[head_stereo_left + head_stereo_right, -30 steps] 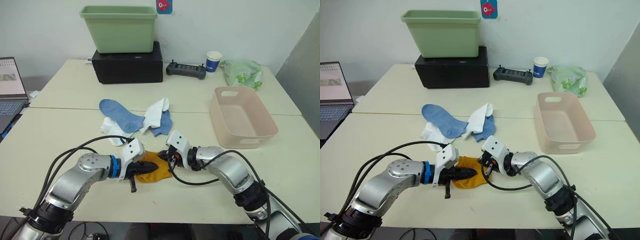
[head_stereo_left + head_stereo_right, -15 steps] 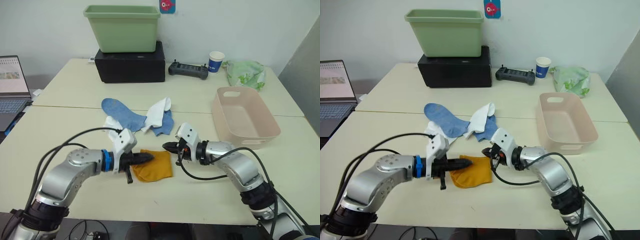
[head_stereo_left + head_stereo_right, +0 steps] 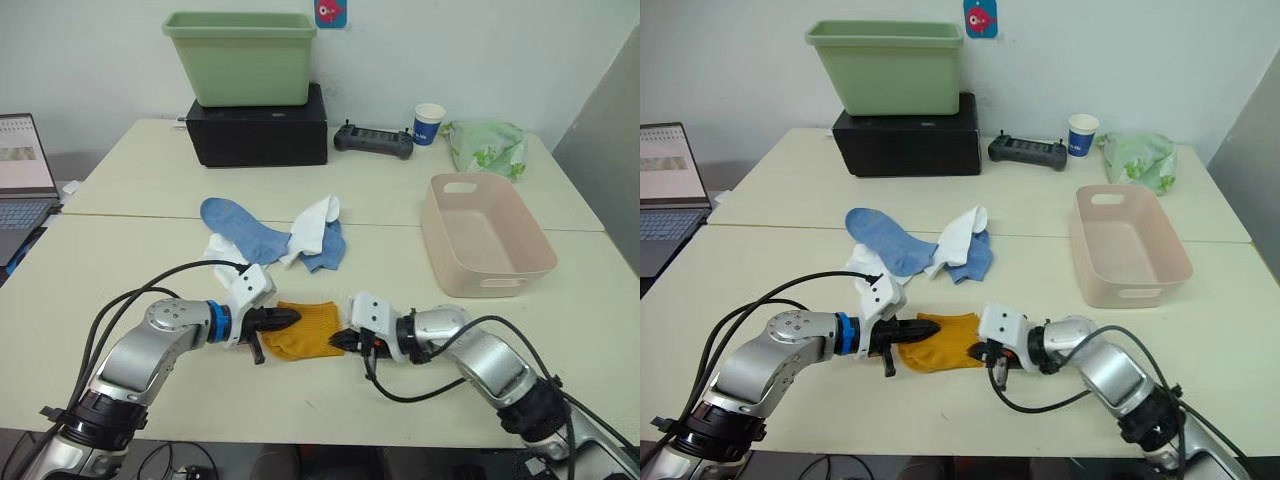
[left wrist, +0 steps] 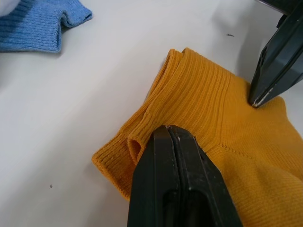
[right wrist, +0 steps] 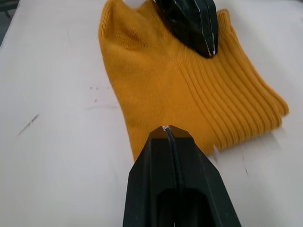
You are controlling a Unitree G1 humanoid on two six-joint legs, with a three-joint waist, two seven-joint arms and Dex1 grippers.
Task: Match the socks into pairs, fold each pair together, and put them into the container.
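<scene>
The mustard-yellow socks (image 3: 308, 328) lie folded together on the near table. My left gripper (image 3: 295, 317) is shut, its tip (image 4: 169, 128) resting on their ribbed cuff end with nothing between the fingers. My right gripper (image 3: 338, 340) is also shut, its tip (image 5: 168, 128) touching the socks at the bundle's near right edge. Two blue socks (image 3: 238, 225) and white socks (image 3: 315, 222) lie in a loose heap just beyond. The pale pink container (image 3: 444, 252) stands at the right and holds nothing.
A green tub (image 3: 240, 55) sits on a black box (image 3: 258, 130) at the back. A black controller (image 3: 372, 140), a paper cup (image 3: 428, 122) and a green bag (image 3: 485, 145) lie at the back right. A laptop (image 3: 20, 175) stands at the far left.
My right gripper has moved from the bundle's far right side down to its near right edge. My left gripper has moved from the middle of the bundle onto the cuff end. The camera has shifted slightly.
</scene>
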